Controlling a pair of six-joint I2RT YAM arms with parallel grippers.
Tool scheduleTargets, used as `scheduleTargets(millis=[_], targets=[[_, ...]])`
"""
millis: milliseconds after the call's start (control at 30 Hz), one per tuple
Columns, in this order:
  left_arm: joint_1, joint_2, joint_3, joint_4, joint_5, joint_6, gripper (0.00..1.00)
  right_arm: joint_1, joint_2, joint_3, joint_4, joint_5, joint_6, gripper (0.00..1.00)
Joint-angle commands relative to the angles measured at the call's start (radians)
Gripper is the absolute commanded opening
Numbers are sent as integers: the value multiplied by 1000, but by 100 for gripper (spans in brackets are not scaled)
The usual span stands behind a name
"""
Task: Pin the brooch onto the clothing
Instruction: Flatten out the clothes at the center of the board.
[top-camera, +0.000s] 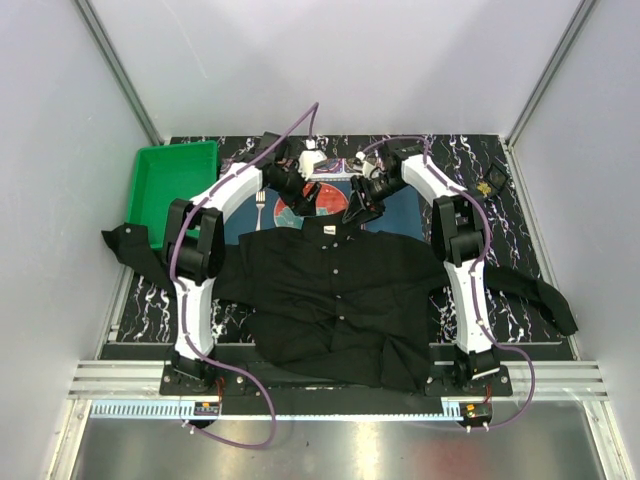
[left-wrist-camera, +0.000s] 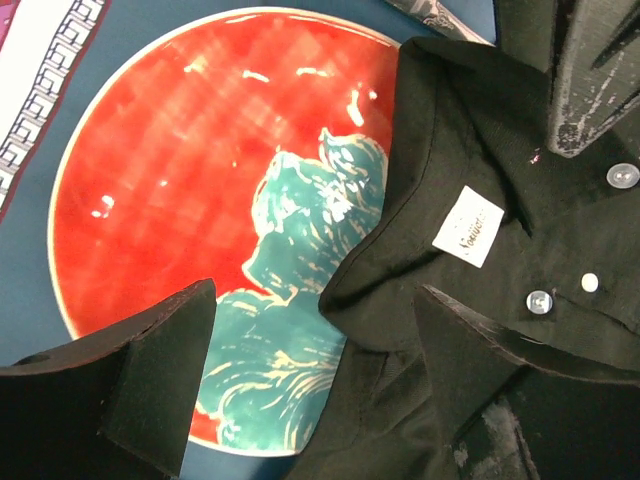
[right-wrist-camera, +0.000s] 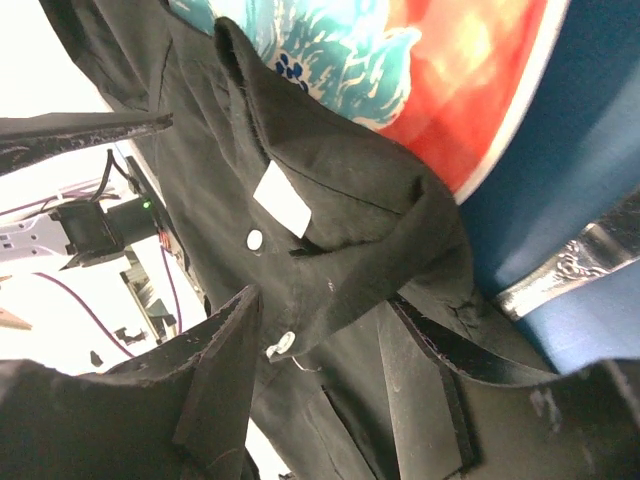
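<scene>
The clothing (top-camera: 330, 295) is a black button-up shirt spread flat between the arm bases, its collar (top-camera: 328, 228) at the far end. The brooch (top-camera: 487, 187), a tiny golden pin, lies on the marbled tabletop far right, away from both grippers. My left gripper (top-camera: 308, 196) hangs open over the collar's left side; in the left wrist view the left gripper (left-wrist-camera: 315, 335) straddles the collar fold (left-wrist-camera: 375, 290) by the white label (left-wrist-camera: 468, 226). My right gripper (right-wrist-camera: 320, 370) stands open around the shirt's buttoned front edge, a white button (right-wrist-camera: 285, 342) near its left finger (right-wrist-camera: 215, 385).
A red and teal plate (left-wrist-camera: 170, 180) sits on a blue placemat (top-camera: 400, 212) under the collar. A fork (top-camera: 260, 205) lies left of the plate. A green tray (top-camera: 175, 180) stands at the far left. The shirt's sleeves (top-camera: 545, 295) trail off both sides.
</scene>
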Motion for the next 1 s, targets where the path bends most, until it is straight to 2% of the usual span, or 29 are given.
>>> scheduleTargets(millis=[0, 133, 367, 567, 633, 700, 800, 867, 900, 967], targets=[[-28, 23, 48, 21, 22, 24, 82, -36, -20, -17, 30, 5, 40, 56], [-47, 48, 70, 27, 26, 28, 79, -39, -9, -37, 56, -53, 48, 49], [-82, 108, 131, 12, -1, 39, 78, -39, 13, -54, 113, -168, 119, 49], [-105, 120, 137, -7, -9, 67, 75, -39, 17, -54, 144, -168, 154, 49], [-105, 120, 131, -11, 11, 73, 73, -39, 20, -61, 144, -158, 148, 45], [-107, 121, 123, -13, 26, 78, 70, -39, 29, -67, 142, -151, 145, 37], [-108, 128, 123, -13, 39, 81, 61, -42, 40, -67, 133, -136, 153, 32], [-110, 126, 122, -13, 60, 81, 57, -41, 42, -69, 128, -121, 151, 33], [-110, 125, 123, -14, 65, 82, 51, -44, 43, -69, 128, -116, 150, 33], [-113, 120, 120, -14, 74, 87, 44, -44, 43, -66, 131, -101, 153, 31]])
